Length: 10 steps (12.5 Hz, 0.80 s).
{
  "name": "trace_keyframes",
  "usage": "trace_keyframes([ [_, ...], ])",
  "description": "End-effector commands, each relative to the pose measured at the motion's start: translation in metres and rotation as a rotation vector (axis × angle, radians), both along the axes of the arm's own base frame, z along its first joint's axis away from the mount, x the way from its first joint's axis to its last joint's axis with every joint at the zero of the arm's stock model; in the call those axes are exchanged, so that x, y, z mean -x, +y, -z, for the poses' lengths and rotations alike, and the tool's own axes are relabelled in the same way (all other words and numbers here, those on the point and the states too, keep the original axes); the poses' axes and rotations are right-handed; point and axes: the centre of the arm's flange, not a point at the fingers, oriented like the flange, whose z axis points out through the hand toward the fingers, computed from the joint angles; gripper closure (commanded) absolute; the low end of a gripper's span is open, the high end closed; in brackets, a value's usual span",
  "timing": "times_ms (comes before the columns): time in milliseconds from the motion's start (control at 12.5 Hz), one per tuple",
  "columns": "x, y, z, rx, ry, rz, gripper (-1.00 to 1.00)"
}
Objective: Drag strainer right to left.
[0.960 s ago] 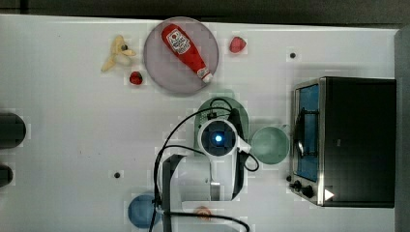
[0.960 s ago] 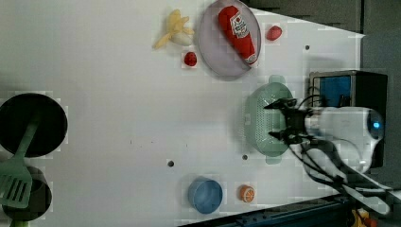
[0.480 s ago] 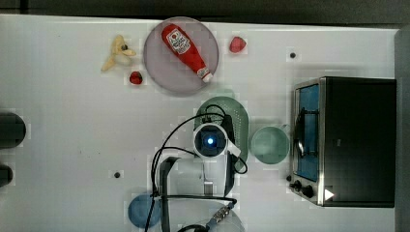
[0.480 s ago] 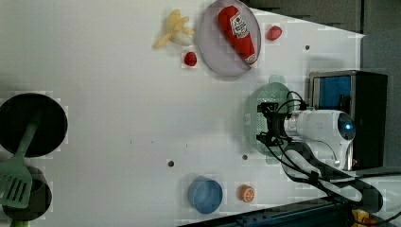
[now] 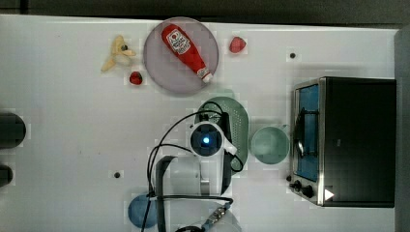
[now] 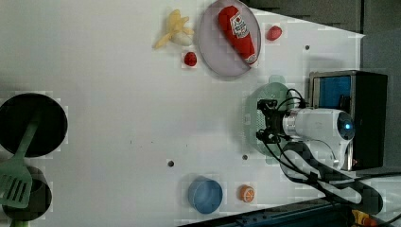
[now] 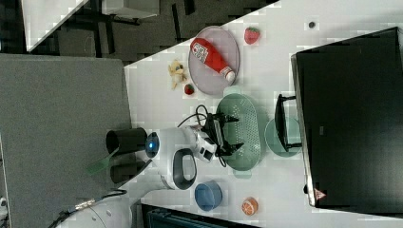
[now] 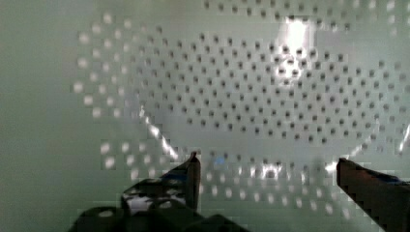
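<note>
Gripper (image 7: 231, 132) sat over the large pale mint-green oval plastic strainer (image 7: 247, 130), fingers (image 8: 191, 174) spread wide inside its holed basin, gripping nothing. Strainer lay on the white surface (image 5: 72, 125), just beside the round mint-green bowl (image 5: 269, 145) on the top view's left.

bright even light, blocky pics, glare on strainer (image 8: 270, 96)
</note>
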Motion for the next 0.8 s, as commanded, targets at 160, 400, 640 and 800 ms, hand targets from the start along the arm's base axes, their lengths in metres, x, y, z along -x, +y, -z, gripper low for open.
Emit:
trace_keyframes([
  [160,0.003,0.043,-0.01,-0.01,-0.017,0.053,-1.0],
  [400,0.005,0.082,-0.012,-0.025,-0.021,0.083,-1.0],
  [640,0.015,0.123,-0.013,-0.041,-0.018,0.118,-1.0],
  [800,0.021,0.145,-0.013,-0.048,-0.015,0.107,-1.0],
])
